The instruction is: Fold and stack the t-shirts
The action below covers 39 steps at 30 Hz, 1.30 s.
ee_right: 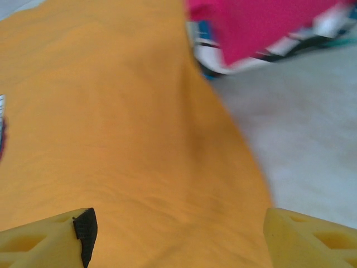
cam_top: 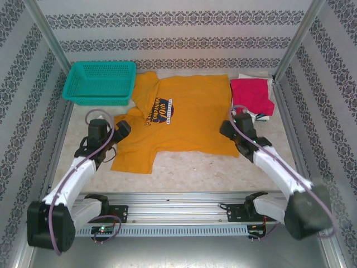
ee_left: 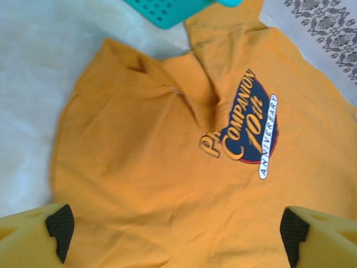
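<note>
the mustard-orange cotton t-shirt with dark blue chest lettering (cam_top: 189, 111) lies flat between my arms, long axis left to right. my left gripper (ee_left: 175, 231) hangs over its sleeve end and my right gripper (ee_right: 178, 229) over its hem edge, both spread wide, pinching nothing. the pale tabletop (cam_top: 189, 170) gives folding room near me; the crimson-red folded shirt (cam_top: 251, 94) sits just beyond the hem.

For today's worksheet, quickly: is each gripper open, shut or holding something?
Left gripper: open, over the orange t-shirt, holding nothing.
Right gripper: open, over the same shirt, holding nothing.
</note>
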{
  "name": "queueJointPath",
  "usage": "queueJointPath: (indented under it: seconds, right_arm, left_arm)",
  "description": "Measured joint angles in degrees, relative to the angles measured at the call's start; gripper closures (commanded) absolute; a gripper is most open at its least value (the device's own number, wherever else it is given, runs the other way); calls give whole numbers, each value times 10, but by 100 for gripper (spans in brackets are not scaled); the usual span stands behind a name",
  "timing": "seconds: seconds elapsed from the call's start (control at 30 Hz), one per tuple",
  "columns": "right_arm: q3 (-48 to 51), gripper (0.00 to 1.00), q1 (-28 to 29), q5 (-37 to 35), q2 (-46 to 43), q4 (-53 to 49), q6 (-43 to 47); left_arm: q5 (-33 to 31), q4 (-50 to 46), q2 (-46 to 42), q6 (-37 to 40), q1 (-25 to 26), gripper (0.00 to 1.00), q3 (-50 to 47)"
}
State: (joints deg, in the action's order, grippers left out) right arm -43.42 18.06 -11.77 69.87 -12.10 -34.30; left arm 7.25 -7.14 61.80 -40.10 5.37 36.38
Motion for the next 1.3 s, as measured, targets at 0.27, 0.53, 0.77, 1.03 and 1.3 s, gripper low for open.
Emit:
queueJointPath:
  seconds: [0.27,0.53,0.77,1.03,1.3]
  right_arm:
    - [-153,21,104,34,257,86,16]
    - [-169,21,132,67,304,115,-1]
    - [-139,21,131,67,304,128,-7]
    - [-130,21,120,68,314,127,-13]
    - [-237,21,104,94,417,106,-14]
  left_arm:
    - [28,40,305,41,32,0,194]
    - [45,64,527,46,46,0,427]
    - [5,54,595,46,25,0,508]
    - [-4,33,595,46,-10,1,523]
    - [14,65,525,46,13,0,432]
